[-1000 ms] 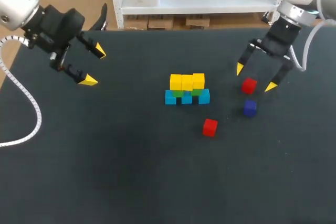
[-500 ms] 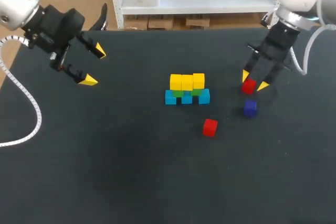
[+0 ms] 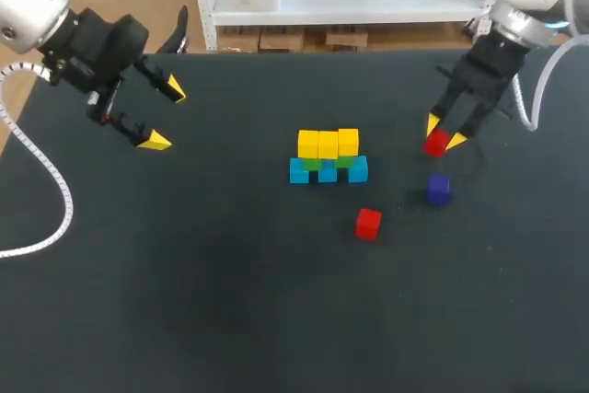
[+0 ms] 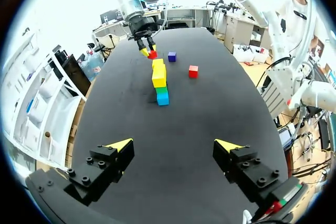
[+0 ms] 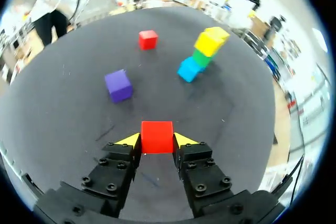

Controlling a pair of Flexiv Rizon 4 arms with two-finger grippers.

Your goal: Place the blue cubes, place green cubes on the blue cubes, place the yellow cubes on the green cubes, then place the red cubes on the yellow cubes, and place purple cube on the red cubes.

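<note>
Dark surface (image 3: 230, 319), lab shelving behind. R claw (image 5: 157, 141) is narrowed onto the held red cube (image 5: 156, 129), yellow tips on opp. faces. Cube sits square to the fingers, no long axis. Ahead of it: purple cube (image 5: 118, 85), then the loose red cube (image 5: 148, 39). Target is the yellow row (image 3: 328, 144), on green cubes (image 3: 313, 164) over blue cubes (image 3: 299, 172). It lies to robot's left of R claw, long axis side-to-side in head view. R arm is nearer. L claw (image 3: 166, 117) is far off, wide open, empty.

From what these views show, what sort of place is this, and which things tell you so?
Probably a robot lab's test bench: a black table, an open left gripper, a right gripper holding a red cube, and a stack of coloured cubes.
</note>
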